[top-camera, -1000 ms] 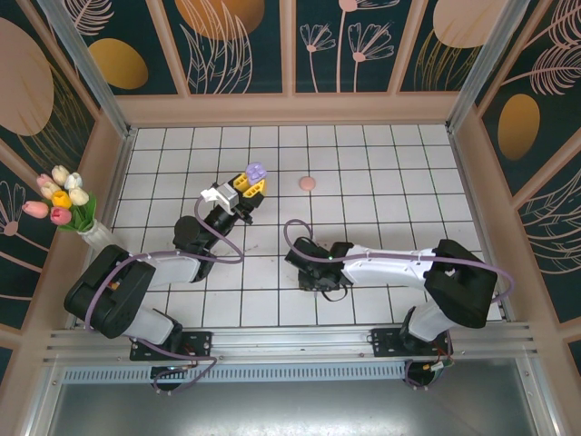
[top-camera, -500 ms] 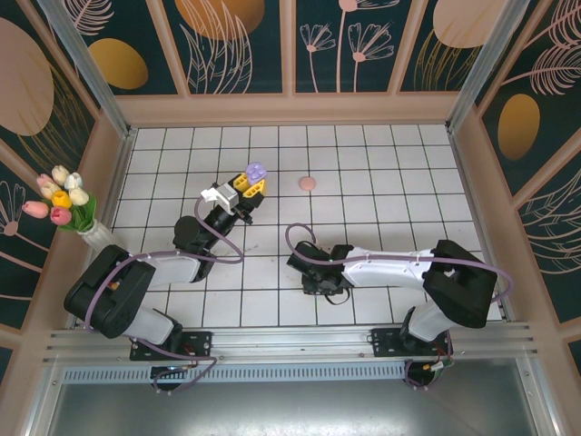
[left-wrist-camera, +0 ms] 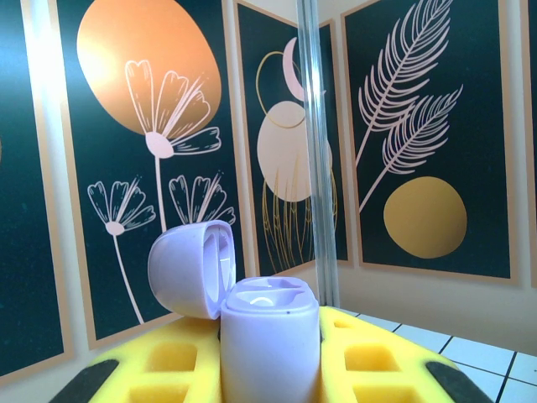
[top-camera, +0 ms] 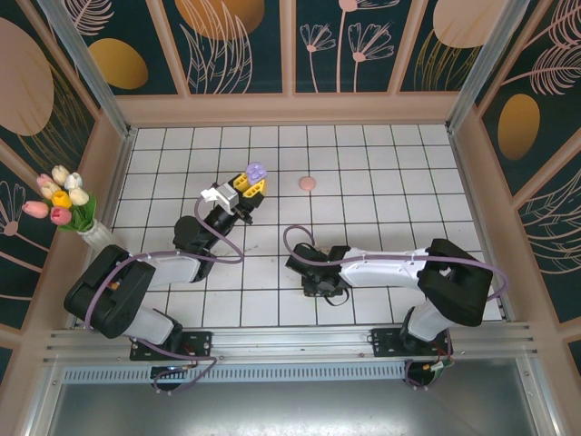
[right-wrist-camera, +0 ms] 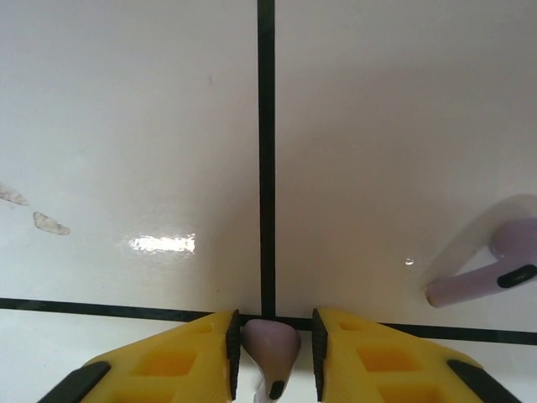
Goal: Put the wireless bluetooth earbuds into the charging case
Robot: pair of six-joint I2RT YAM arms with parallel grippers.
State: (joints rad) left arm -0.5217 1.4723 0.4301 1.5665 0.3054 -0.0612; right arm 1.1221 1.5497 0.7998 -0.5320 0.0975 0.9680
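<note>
Gripping the purple charging case upright in the left gripper, yellow fingers pressed tight on its body, lid swung open. Closing the still-open jaws of the right gripper around one purple earbud at the tile floor, well apart from the case, nearer the arm bases and to its right. Lying flat on the tile, likewise well apart from the case, a second purple earbud; near the case on its right, a pink disc.
</note>
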